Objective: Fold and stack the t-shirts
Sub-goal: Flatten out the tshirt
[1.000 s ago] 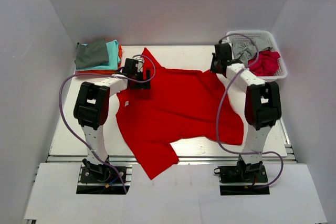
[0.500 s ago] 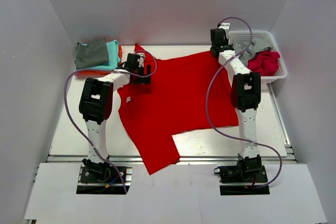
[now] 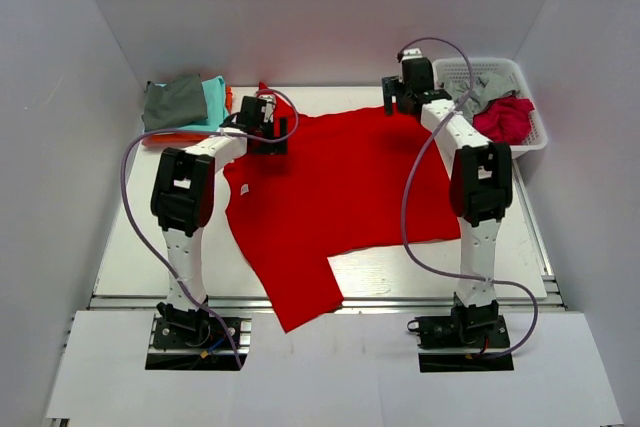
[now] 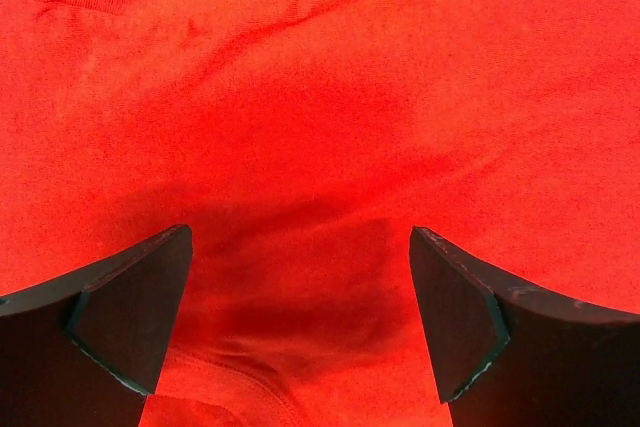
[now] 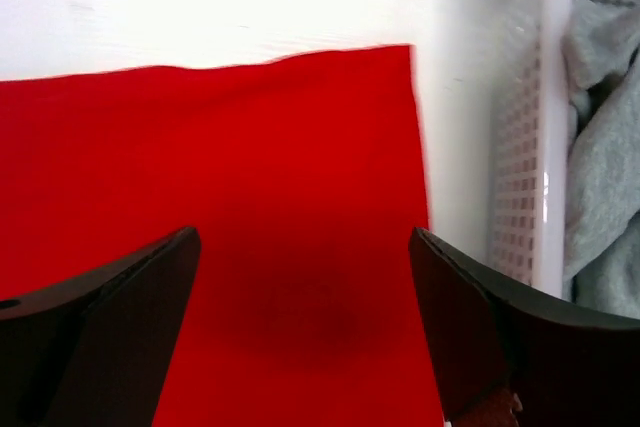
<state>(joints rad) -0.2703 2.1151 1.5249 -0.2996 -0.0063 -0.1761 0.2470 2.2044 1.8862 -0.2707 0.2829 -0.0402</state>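
Note:
A bright red t-shirt [image 3: 340,197] lies spread across the table, one sleeve hanging toward the near edge. My left gripper [image 3: 268,134] hovers open over its far left part; in the left wrist view red cloth [image 4: 320,127] with a seam fills the space between the fingers [image 4: 130,317], and nothing is held. My right gripper [image 3: 400,97] stands open just above the shirt's far right corner [image 5: 395,62], which lies flat on the white table. Nothing is between its fingers [image 5: 480,327].
A folded stack [image 3: 185,107] sits at the back left, grey on top of teal and orange. A white basket [image 3: 528,145] at the back right holds a grey shirt [image 3: 470,92] and a crimson shirt [image 3: 505,119]. Its wall [image 5: 520,177] is close beside the right gripper.
My right gripper carried the shirt's right corner toward the back, flattening that side, then opened and let go. The left gripper stayed open and barely moved.

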